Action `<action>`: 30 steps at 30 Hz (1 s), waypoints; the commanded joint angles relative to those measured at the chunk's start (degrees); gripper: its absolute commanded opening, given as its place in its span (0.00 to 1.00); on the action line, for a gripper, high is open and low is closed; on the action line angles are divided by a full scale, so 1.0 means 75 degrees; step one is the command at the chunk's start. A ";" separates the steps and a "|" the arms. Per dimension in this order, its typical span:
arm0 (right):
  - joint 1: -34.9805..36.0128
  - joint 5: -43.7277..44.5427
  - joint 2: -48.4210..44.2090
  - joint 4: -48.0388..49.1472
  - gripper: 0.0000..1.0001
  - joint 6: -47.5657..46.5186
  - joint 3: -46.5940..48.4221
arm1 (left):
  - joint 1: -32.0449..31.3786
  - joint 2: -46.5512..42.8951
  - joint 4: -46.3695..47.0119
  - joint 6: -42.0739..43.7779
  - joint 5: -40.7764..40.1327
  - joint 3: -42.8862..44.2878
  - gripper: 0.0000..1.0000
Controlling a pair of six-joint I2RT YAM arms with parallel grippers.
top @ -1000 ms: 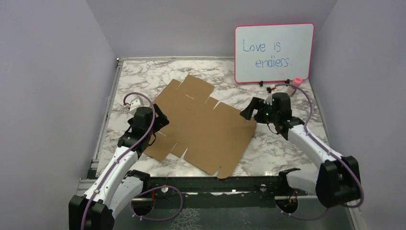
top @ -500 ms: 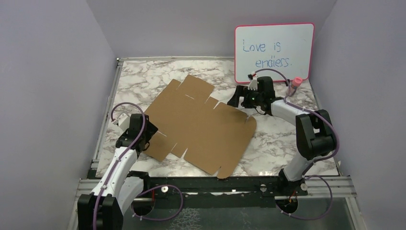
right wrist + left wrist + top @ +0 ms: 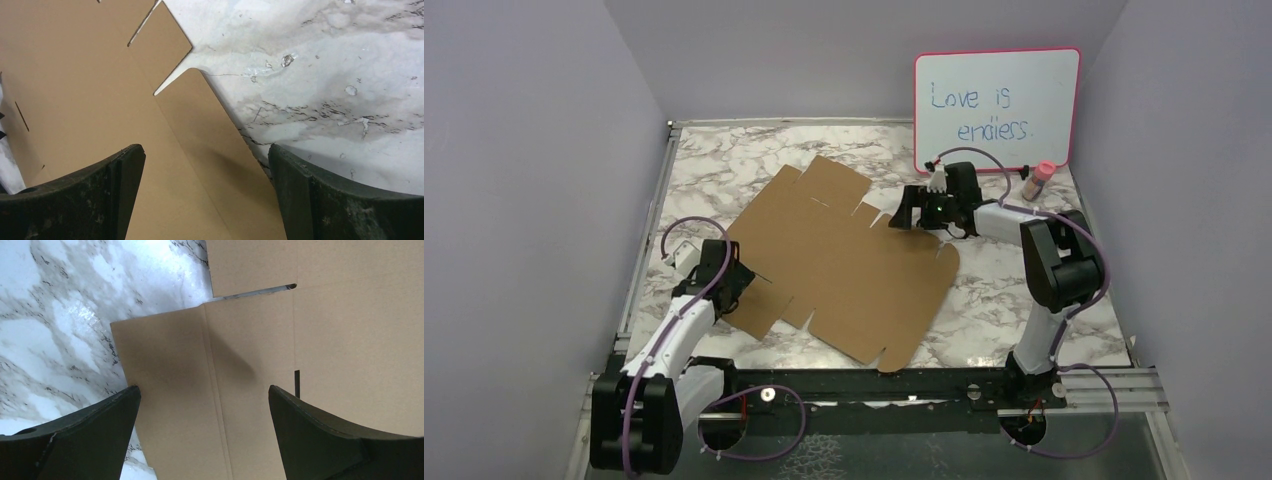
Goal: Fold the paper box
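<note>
One flat brown corrugated cardboard sheet (image 3: 844,265) lies unfolded mid marble counter (image 3: 724,165); left gripper (image 3: 736,283) over its near-left flap, right gripper (image 3: 904,214) over far-right flap, both jaws spread wide, empty. Risk: thin edge hugs counter, jaws may skid sheet or crease off score line.

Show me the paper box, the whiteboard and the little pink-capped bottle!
paper box (image 3: 844,262): top view, middle of the flat brown sheet.
whiteboard (image 3: 996,112): top view, white face between the written lines.
pink-capped bottle (image 3: 1035,182): top view, its body below the cap.
</note>
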 commanded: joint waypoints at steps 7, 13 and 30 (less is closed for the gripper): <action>0.0169 -0.0014 -0.0817 -0.0319 1.00 0.0080 -0.1042 | 0.0030 0.0828 0.0671 0.0293 0.0276 0.0389 0.99; 0.0174 0.0323 -0.2396 -0.0383 1.00 0.0187 -0.2373 | 0.0030 0.1624 0.1034 0.0645 0.0465 0.0880 0.99; 0.0174 0.1875 -0.5238 -0.1096 1.00 0.0657 -0.3578 | 0.0010 0.5017 0.1423 0.2482 0.1656 0.4387 0.99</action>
